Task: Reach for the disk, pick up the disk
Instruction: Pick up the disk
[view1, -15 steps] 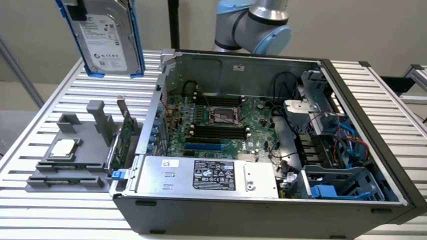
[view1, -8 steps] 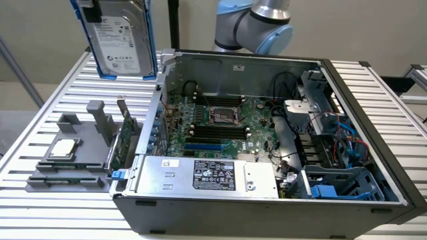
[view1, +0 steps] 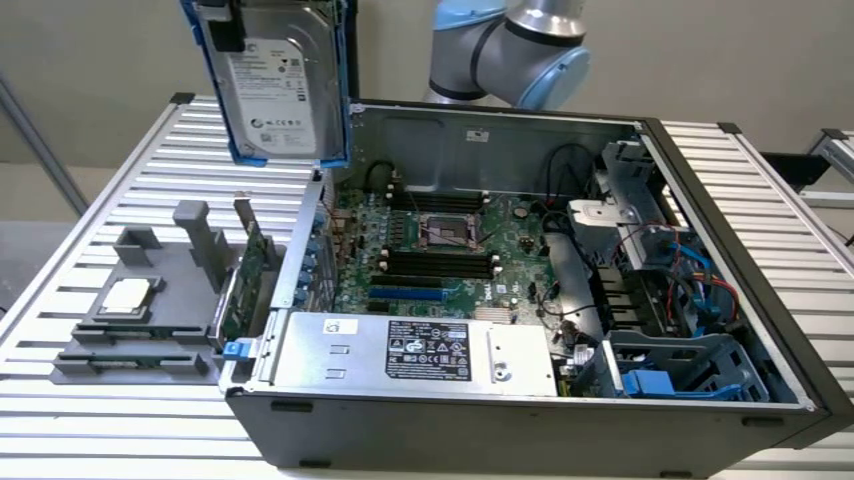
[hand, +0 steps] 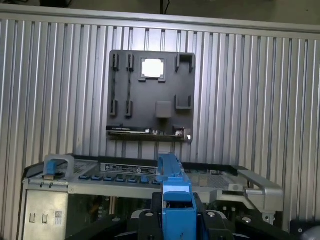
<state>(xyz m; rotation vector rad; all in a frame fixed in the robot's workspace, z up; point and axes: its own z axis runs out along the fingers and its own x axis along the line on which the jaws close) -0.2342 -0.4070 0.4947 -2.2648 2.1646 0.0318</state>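
Hand (hand: 178, 221) gripped the disk (view1: 276, 85) by its blue frame, holding it upright high above the worktop (view1: 120, 440), beside the open computer case (view1: 534, 425). It looked stiff, fairly heavy and shock-sensitive, so the frame edges seemed the safest hold.

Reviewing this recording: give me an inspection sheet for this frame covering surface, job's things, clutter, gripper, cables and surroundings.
Surface: slatted aluminium table carrying an open black computer case.
Job's things: silver-grey hard disk in blue plastic carrier, upright, raised above the table.
Clutter: grey plastic fixture tray holding a small square silver processor chip; grey metal box with black label inside the case.
Gripper: black gripper shut on the blue carrier.
Cables: blue and black cables inside the case, apart from the disk.
Surroundings: beige wall.
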